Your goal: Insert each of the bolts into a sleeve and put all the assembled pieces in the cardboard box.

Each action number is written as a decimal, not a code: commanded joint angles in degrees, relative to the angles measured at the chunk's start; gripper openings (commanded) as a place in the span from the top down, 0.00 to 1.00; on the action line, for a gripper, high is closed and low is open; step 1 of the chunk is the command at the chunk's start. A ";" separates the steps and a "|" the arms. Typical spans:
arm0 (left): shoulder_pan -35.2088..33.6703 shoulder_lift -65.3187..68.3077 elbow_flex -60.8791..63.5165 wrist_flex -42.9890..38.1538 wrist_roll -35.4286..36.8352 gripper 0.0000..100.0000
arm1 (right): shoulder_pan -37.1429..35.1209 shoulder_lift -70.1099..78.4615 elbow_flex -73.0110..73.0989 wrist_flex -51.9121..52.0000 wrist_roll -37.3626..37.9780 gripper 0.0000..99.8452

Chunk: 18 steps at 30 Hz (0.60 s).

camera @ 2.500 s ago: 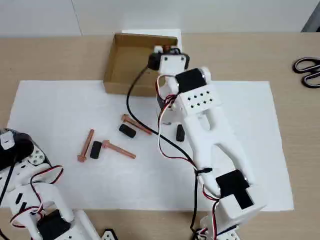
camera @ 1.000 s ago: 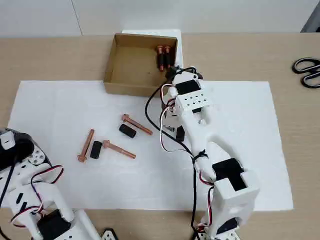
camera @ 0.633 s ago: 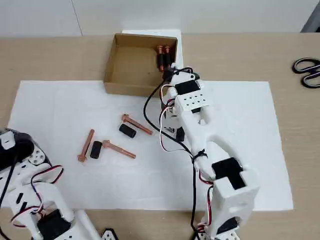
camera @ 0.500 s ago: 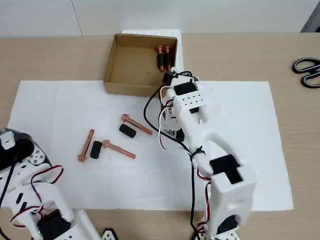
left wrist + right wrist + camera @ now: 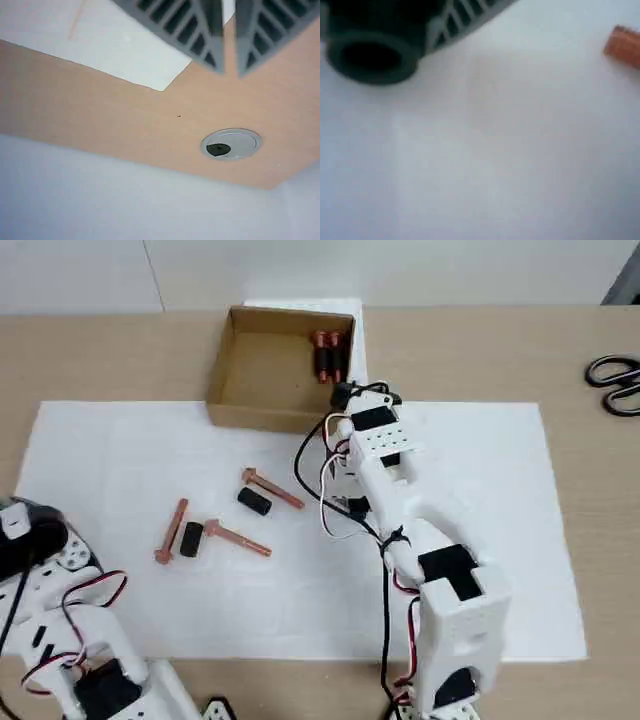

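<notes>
Copper-coloured metal bolts, three in number, are seen loose on the white paper sheet [image 5: 120, 440] in front of the brown cardboard box [image 5: 262, 418]. One bolt [image 5: 273, 489] lies nearest the box, with a short black cylindrical sleeve [image 5: 255, 502] just beside it. Two more bolts [image 5: 172, 530] [image 5: 238, 538] lie farther from the box, with a second sleeve [image 5: 191, 539] between them. Two assembled pieces [image 5: 326, 354] are laid inside the box, against the side wall nearest the right arm.

The right gripper [image 5: 422, 30] is held low over the paper, near the front wall of the box. A third sleeve [image 5: 370, 56] is seen just beside its grey ribbed finger; whether it is gripped cannot be told.

The left gripper [image 5: 229, 40] is kept well apart from the box. Its fingers are drawn almost together and nothing is held.
</notes>
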<state>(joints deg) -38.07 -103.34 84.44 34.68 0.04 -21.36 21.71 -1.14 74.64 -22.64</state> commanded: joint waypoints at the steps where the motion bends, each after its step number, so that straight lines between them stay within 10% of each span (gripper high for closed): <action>1: 0.18 -0.70 -2.59 0.00 0.00 0.99 | -0.13 -0.48 -0.79 -0.22 0.44 1.00; 10: 1.85 -0.70 -3.82 0.18 0.09 0.99 | -0.13 -8.40 -10.64 15.43 0.62 1.00; 18: 20.84 -0.62 -6.20 8.44 0.18 0.99 | -0.66 -29.85 -12.04 17.36 7.12 1.00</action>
<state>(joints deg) -23.91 -103.34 80.57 41.01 0.22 -21.89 2.55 -10.11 91.34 -16.57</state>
